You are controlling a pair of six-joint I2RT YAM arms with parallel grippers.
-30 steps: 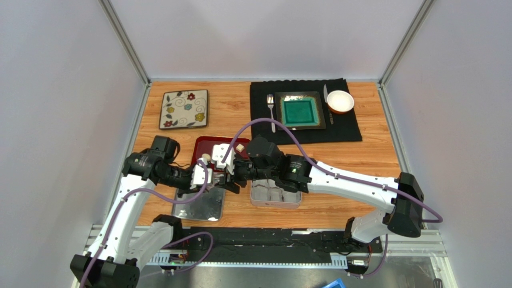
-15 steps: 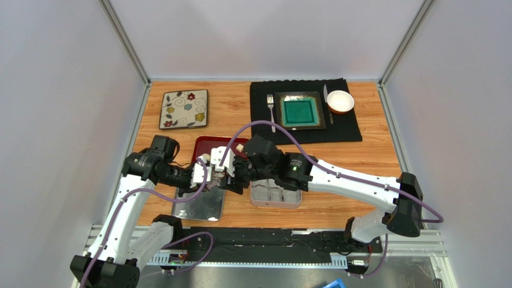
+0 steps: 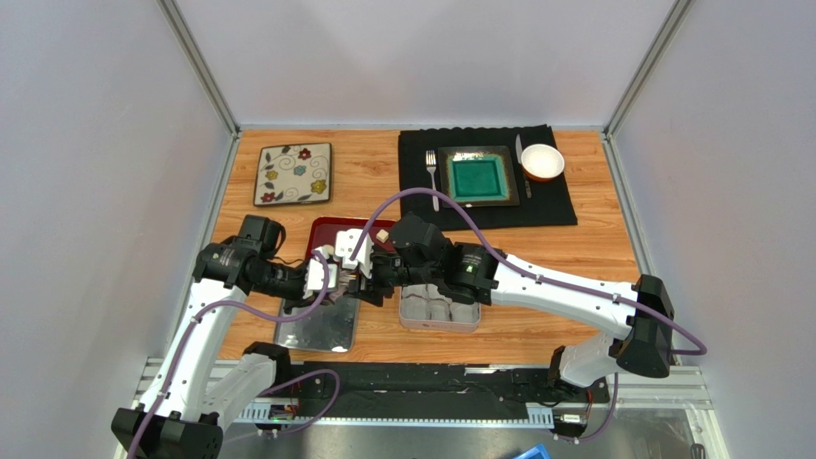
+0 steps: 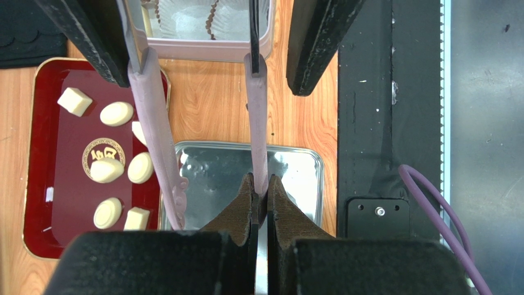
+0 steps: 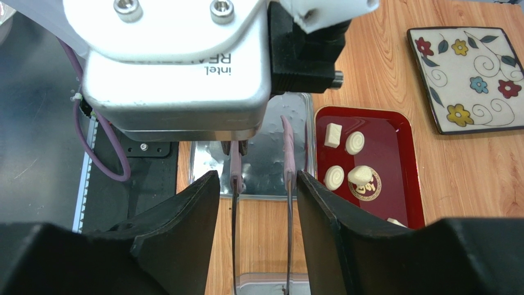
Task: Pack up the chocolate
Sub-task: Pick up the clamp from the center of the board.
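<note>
Left end effector (image 4: 259, 184): I see it pinched shut on the tongs (image 4: 147, 104).
Right end effector (image 5: 256, 178): spread wide, straddling both tong arms.
Chocolate (image 4: 117, 113): on red tray (image 4: 61, 184), table's left-centre.

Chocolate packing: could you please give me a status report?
Left gripper shut on a tongs tip. Right gripper astride tongs, grip unclear. Chocolate on tray, none held.

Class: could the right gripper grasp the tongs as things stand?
Probably yes: the right gripper is open, straddling the tongs, with nothing between; the left gripper holds their other end.
</note>
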